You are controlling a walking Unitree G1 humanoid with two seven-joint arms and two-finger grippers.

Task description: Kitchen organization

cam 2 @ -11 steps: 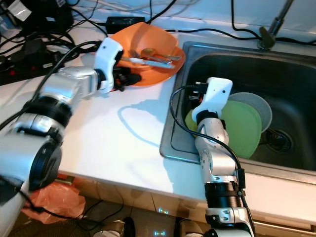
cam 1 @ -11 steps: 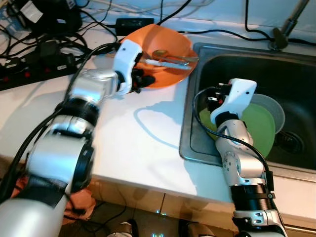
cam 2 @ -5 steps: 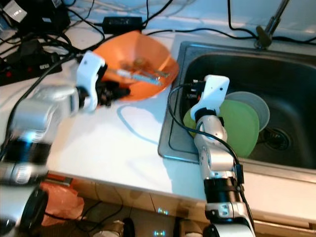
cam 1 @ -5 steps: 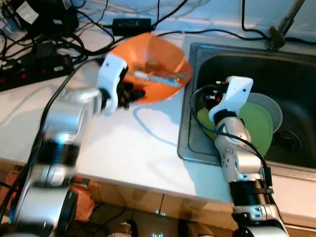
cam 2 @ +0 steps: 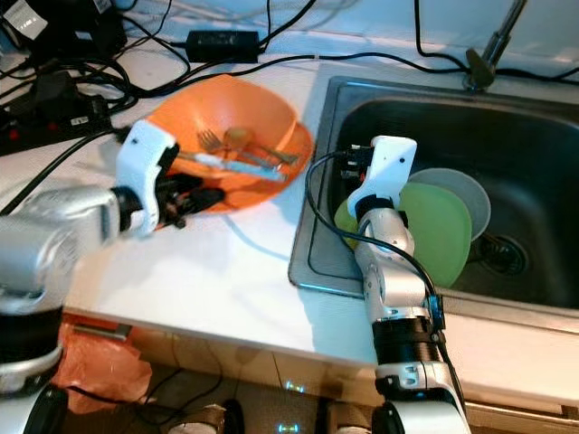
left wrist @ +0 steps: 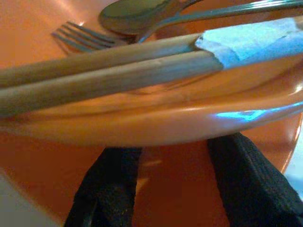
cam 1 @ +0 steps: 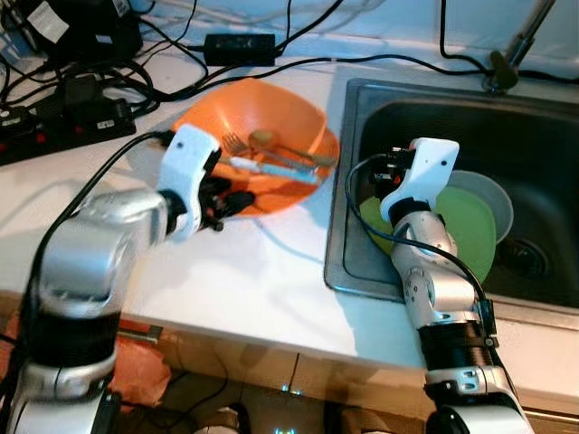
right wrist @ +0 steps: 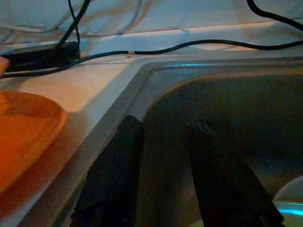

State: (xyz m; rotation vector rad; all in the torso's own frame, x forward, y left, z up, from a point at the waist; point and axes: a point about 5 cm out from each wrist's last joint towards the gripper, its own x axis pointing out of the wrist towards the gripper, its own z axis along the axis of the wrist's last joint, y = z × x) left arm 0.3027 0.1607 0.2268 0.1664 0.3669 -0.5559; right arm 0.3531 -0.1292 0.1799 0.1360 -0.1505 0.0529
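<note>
- The orange bowl (cam 1: pixel 271 122) sits tilted on an orange plate (cam 1: pixel 312 167) in the upper middle of the left eye view, on the white counter (cam 1: pixel 253 271), just beside the sink (cam 1: pixel 348 244).
- Inside the bowl lie a fork (cam 1: pixel 233 143), a spoon (cam 1: pixel 264 138) and a pair of wooden chopsticks (left wrist: pixel 109 71) with a pale blue wrap at one end.
- The left gripper (cam 1: pixel 226 201) is at the near rim of the orange dishes, left of centre in the frame. In the left wrist view its two black fingers (left wrist: pixel 111 184) stand a little apart on the orange plate, under the bowl's rim; whether they pinch anything, I cannot tell.
- The right gripper (right wrist: pixel 163 165) hangs inside the sink at the centre right of the frame, by its left wall. Its fingers are parted with a narrow gap and grasp nothing.
- A green plate (cam 1: pixel 470 235) rests in the sink basin over a grey plate (cam 1: pixel 493 194), right of the right arm.
- Black cables (cam 1: pixel 81 90) and a power strip (cam 1: pixel 54 136) crowd the upper left of the frame.
</note>
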